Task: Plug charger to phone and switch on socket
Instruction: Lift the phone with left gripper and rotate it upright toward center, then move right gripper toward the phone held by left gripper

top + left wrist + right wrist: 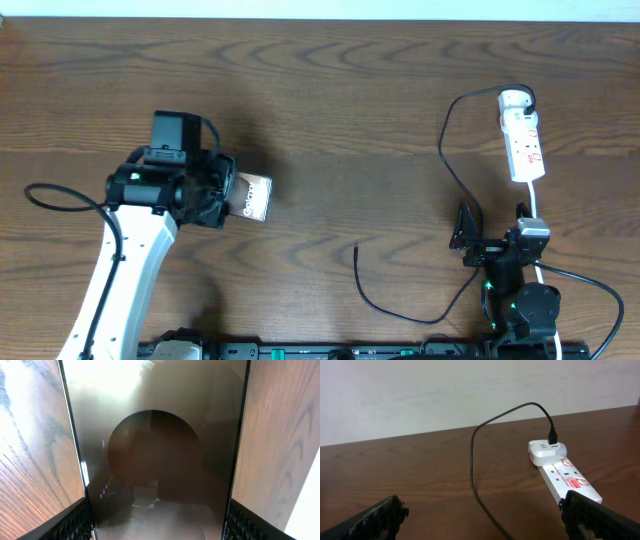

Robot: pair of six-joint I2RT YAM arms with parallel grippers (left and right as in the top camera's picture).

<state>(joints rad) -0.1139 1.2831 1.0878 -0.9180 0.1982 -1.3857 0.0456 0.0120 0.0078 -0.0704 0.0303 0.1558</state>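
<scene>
The bronze-brown phone (pixel 257 198) with its "Galaxy" lettering is at the left of the table, and my left gripper (pixel 234 197) is shut on its near end. In the left wrist view the phone (pixel 155 450) fills the gap, its edges against both fingers (pixel 75 522). The white socket (pixel 523 138) lies at the far right. The black charger (pixel 446 160) runs from the adapter at the socket's far end and loops forward to a free tip near the table's middle front. My right gripper (pixel 495 234) stands open below the socket. The charger (pixel 472 455) passes between its fingers (pixel 382 517), untouched.
A white cord (pixel 535 205) leaves the socket's near end toward the right arm's base. Thick black robot cables loop at the front left (pixel 60 200) and front right (pixel 600 290). A pale wall (pixel 470 390) stands behind the table's far edge.
</scene>
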